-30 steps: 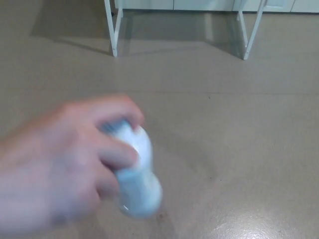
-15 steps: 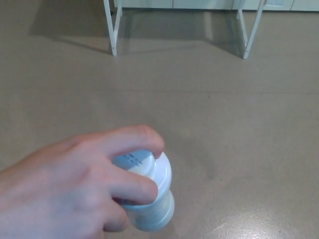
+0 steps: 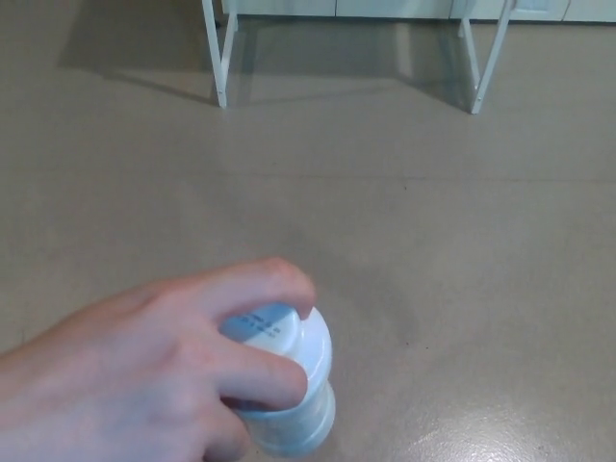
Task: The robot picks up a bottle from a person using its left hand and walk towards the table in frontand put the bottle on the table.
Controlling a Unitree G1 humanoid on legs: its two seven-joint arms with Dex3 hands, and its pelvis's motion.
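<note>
Bottle: pale bottle point(image 3: 294, 404) in the lower left of the head view, seen almost from above, its white cap towards the camera.
Cap detail: a light-blue patch with small dark dots on top of the cap.
Holder: person's hand point(image 3: 144, 380) enters from the lower left; its fingers curl over the cap and upper body of the bottle, and the thumb side is hidden.
Robot's left hand: not in view; state cannot be told.
Robot's right hand: not in view; state cannot be told.
Floor: plain beige floor point(image 3: 433, 241), glossy at the lower right.
Background: two white frame legs point(image 3: 220, 58) at the top edge, well apart from the bottle.
</note>
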